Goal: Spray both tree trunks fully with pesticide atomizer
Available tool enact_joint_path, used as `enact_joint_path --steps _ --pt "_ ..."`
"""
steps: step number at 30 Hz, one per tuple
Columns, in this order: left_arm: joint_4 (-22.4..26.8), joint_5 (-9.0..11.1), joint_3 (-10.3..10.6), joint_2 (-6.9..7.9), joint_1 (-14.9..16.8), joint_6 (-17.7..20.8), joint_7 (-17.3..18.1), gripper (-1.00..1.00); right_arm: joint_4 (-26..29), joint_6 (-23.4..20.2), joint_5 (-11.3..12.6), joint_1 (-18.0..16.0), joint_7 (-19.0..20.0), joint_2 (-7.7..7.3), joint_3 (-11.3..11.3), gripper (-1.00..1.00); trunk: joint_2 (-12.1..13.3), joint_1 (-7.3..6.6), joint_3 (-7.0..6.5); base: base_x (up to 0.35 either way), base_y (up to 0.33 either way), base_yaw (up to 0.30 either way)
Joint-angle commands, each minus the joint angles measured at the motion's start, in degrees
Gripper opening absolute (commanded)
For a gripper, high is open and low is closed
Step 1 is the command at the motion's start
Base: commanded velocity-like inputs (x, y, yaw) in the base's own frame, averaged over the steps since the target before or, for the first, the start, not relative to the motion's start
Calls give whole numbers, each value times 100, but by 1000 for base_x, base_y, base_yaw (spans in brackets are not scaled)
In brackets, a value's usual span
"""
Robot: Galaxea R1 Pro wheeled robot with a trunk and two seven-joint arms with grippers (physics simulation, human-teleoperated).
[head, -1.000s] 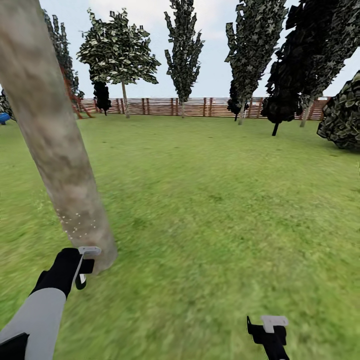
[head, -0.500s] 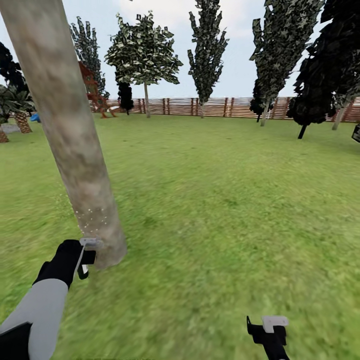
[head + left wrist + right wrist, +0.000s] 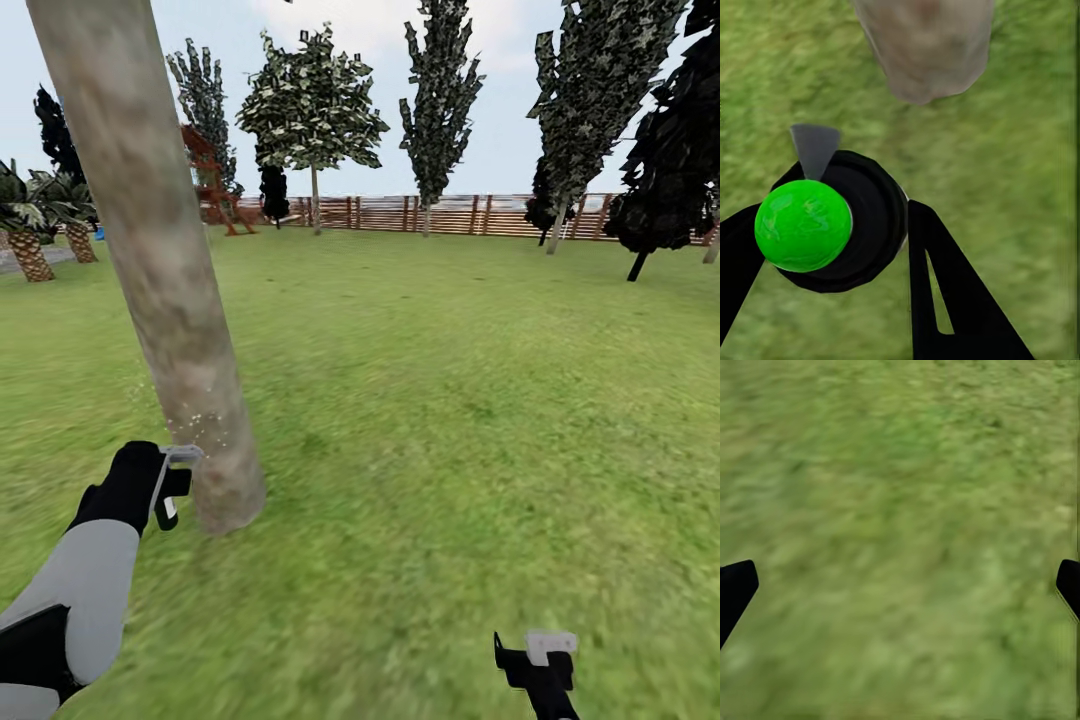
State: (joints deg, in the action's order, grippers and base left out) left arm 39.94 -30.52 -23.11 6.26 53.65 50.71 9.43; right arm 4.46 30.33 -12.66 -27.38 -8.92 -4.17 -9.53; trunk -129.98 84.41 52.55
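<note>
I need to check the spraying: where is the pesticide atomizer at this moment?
The pesticide atomizer sits between the fingers of the left gripper, low at the head view's left, close beside the base of the near tree trunk.

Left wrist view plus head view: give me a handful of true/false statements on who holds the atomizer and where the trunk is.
1. The left pincer is shut on the atomizer. True.
2. The atomizer's top is red. False: it is bright green.
3. The tree trunk stands close in front of the left pincer. True.
4. The right pincer grips the trunk. False: it is open over grass.
5. A wooden fence runs along the far edge. True.
</note>
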Motion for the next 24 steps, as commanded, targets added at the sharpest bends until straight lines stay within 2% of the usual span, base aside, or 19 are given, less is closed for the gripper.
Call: enact_joint_path --steps 1,5,17,24 --pt "22 -59 -18 -1 5 17 58 -100 -7 16 -61 -4 -22 -2 -38 100 -2 1 6 198 -202 0" --pt "30 -59 -18 6 8 18 59 -100 -7 14 -61 -4 -22 4 -33 100 -2 1 6 162 -225 0" --pt "40 -63 -18 17 14 18 56 -100 -7 9 -61 -4 -22 9 -31 100 -2 1 6 10 -273 1" --pt "32 -68 -18 3 9 18 50 -100 -7 12 -61 -4 -22 10 -31 100 -2 1 6 117 -274 148"
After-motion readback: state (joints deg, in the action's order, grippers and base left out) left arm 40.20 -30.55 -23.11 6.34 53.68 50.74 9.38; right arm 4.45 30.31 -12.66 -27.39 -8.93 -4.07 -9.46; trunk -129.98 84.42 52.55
